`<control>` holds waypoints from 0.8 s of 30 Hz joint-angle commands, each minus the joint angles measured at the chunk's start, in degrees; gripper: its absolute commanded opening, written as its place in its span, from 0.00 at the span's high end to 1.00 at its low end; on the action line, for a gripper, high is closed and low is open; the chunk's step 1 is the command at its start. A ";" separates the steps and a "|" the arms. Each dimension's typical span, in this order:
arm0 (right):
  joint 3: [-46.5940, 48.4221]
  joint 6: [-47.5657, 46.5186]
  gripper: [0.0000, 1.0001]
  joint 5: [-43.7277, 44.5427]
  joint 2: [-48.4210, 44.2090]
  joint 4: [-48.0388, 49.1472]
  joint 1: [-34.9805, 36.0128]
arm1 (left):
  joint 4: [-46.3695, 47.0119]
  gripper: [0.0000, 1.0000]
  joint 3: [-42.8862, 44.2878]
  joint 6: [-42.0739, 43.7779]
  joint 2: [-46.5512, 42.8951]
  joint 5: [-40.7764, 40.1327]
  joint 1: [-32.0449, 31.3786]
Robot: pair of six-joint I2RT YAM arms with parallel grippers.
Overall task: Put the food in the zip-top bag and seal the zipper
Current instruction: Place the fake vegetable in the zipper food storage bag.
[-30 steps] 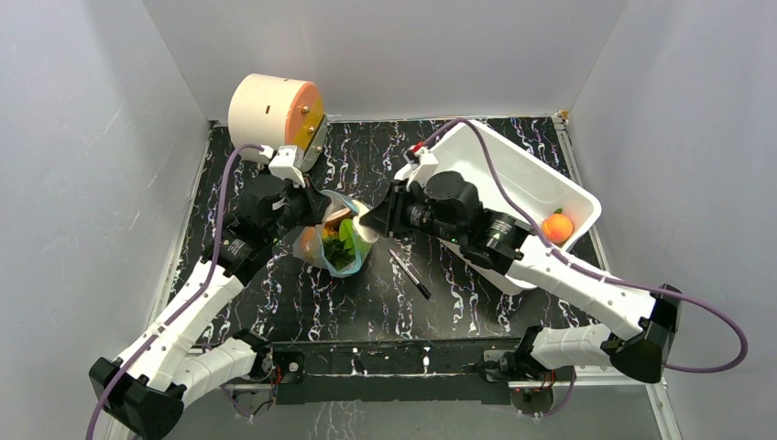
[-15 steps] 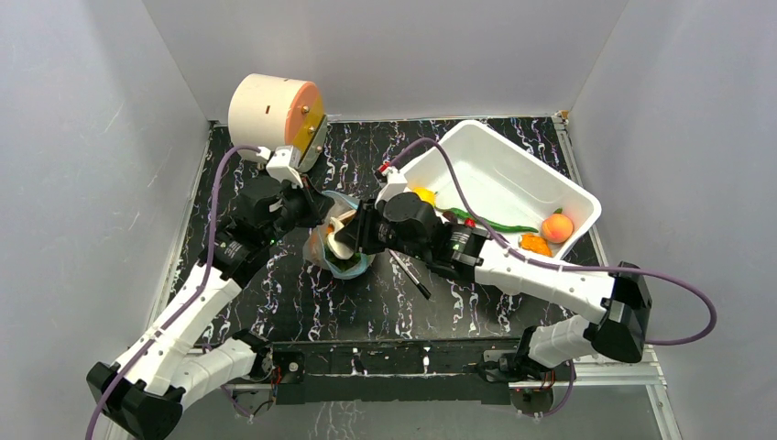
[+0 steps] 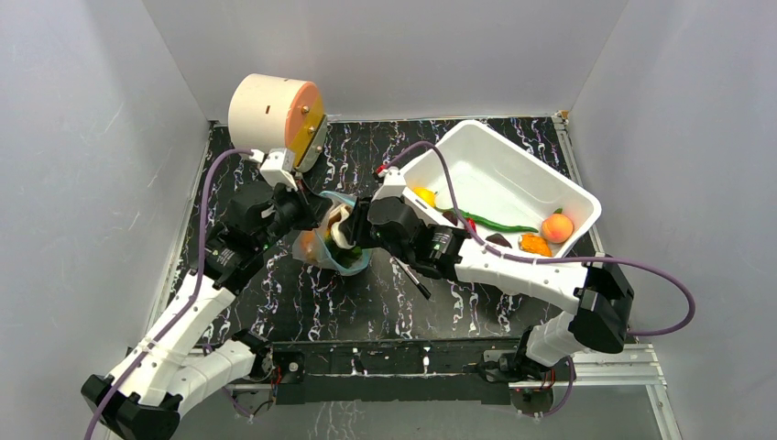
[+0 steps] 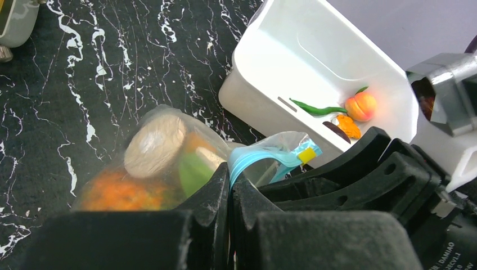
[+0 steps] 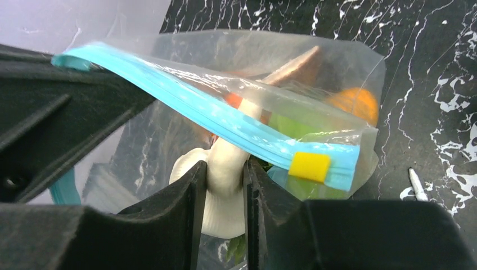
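Right hand (image 5: pixel 225 165) on cream food (image 5: pixel 220 211) (lengthwise along fingers (image 5: pixel 188 202))

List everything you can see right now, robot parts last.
zip-top bag: one, clear, left of table centre, mouth open
zipper: one, blue-teal, yellow slider, along bag mouth
bagged food: several, orange and green, inside bag
cream toy food: one, at bag mouth
loose food: about five, orange, green, yellow, dark, in tub
white tub: one, far right
black pen: one, right of bag
cylinder: one, cream, orange face, far-left corner
table: one, black marbled
left gripper: shut on bag edge
right gripper: shut on cream toy food
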 commanded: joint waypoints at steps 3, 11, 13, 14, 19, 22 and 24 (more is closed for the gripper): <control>2.28 0.03 0.66 3.62 1.31 5.94 0.32 | 2.70 1.00 -1.25 -0.84 -1.48 1.47 -0.15; 1.94 -3.83 0.45 1.30 -2.46 3.43 0.32 | 3.55 1.00 -3.62 0.78 -2.00 -0.10 -0.11; 1.93 -4.09 0.41 0.79 -4.21 1.39 0.32 | 3.69 1.00 -3.91 0.88 -1.93 0.02 -0.11; 1.86 -4.09 0.41 0.64 -5.21 0.27 0.27 | 3.73 1.00 -3.86 1.02 -1.78 0.10 -0.16; 0.28 -2.97 0.47 -0.53 -9.92 -4.64 0.32 | 3.26 1.00 -3.29 1.42 -1.21 -0.23 -0.15; -0.93 -0.47 0.54 -0.65 -11.80 -7.44 0.32 | 3.39 1.00 -3.17 1.27 -1.21 -0.07 -0.11; -2.22 2.14 0.56 -0.57 -12.49 -8.60 0.31 | 3.81 1.00 -3.33 1.12 -1.16 -0.06 -0.14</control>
